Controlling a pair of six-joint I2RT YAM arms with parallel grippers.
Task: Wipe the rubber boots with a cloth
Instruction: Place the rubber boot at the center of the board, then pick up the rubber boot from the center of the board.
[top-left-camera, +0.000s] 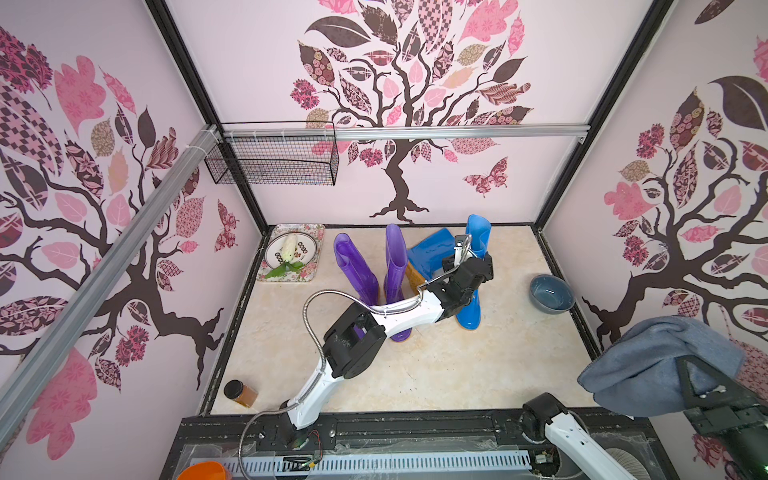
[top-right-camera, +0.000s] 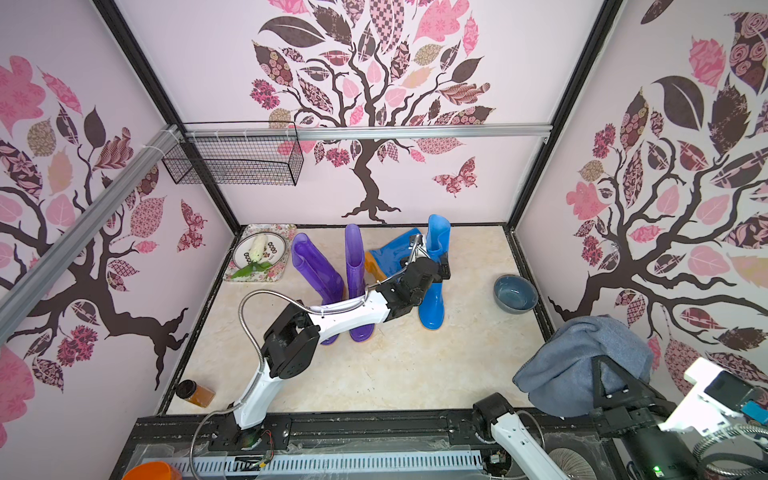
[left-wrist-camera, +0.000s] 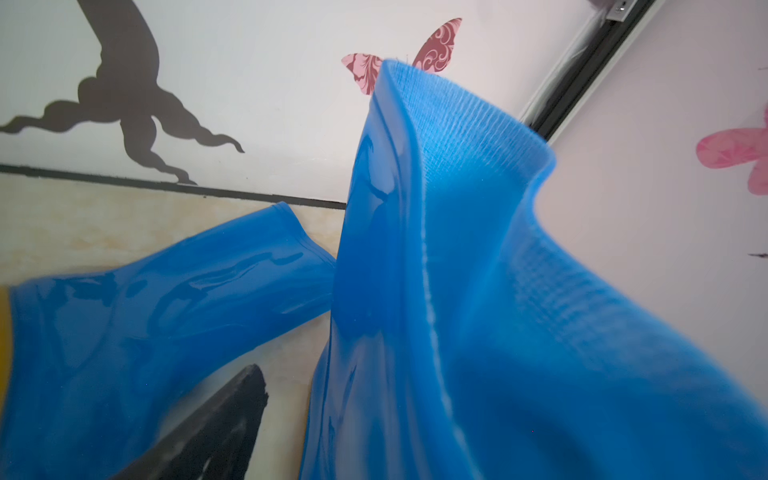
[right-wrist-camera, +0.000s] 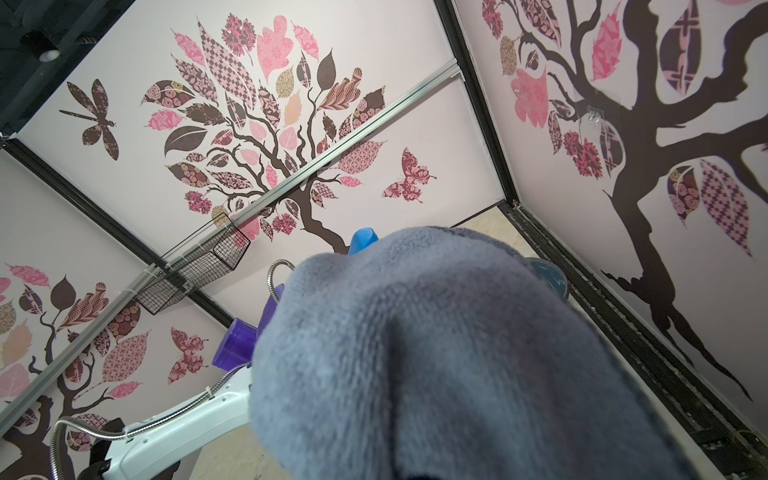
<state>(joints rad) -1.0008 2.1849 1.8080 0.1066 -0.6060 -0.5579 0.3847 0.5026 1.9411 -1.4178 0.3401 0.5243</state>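
Two purple rubber boots (top-left-camera: 357, 266) (top-left-camera: 397, 266) stand upright mid-table in both top views. Right of them a blue boot (top-left-camera: 468, 311) stands upright, and another blue boot (top-left-camera: 430, 251) lies on its side behind. My left gripper (top-left-camera: 478, 264) is open around the upright blue boot's shaft (left-wrist-camera: 457, 291). One black finger (left-wrist-camera: 224, 424) shows clear of the shaft, with floor between them; the shaft hides the other. The grey-blue cloth (top-left-camera: 648, 361) is draped over my raised right gripper (top-left-camera: 685, 370) at the front right. The cloth (right-wrist-camera: 436, 353) covers those jaws.
A grey-blue bowl (top-left-camera: 550, 293) sits near the right wall. A floral tray (top-left-camera: 318, 232) with a plate and a corn cob lies at the back left. An amber jar (top-left-camera: 241, 392) stands front left. A wire basket (top-left-camera: 274, 160) hangs on the back wall.
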